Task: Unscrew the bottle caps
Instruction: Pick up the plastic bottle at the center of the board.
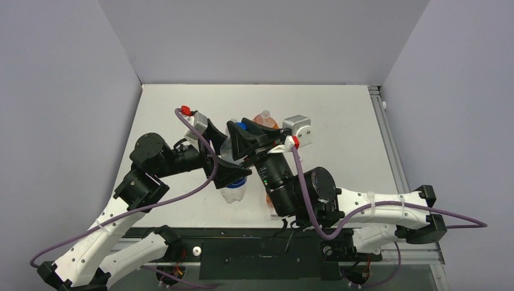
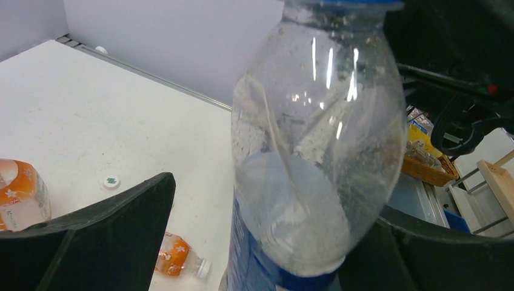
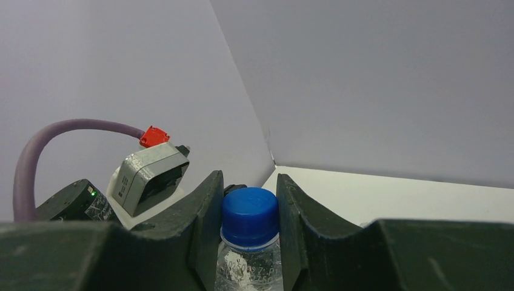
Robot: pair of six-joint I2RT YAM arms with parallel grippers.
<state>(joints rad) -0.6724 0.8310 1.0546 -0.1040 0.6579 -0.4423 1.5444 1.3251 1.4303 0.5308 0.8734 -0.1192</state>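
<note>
A clear bottle (image 1: 233,189) with a blue label stands upright between both arms. My right gripper (image 1: 242,136) comes from the side and is shut on its blue cap (image 3: 250,213), with a finger pressed on each side. My left gripper (image 2: 279,200) surrounds the bottle body (image 2: 315,139). Its right finger (image 2: 436,254) touches the bottle. Its left finger (image 2: 103,236) stands apart from it, and bare table shows through the gap.
In the left wrist view a slim orange bottle (image 2: 176,256) lies on the table with its white cap (image 2: 202,267) on. A wide orange bottle (image 2: 21,194) is at the left edge, with a loose white cap with a green mark (image 2: 111,180) beside it. The wide orange bottle (image 1: 265,118) is behind the grippers.
</note>
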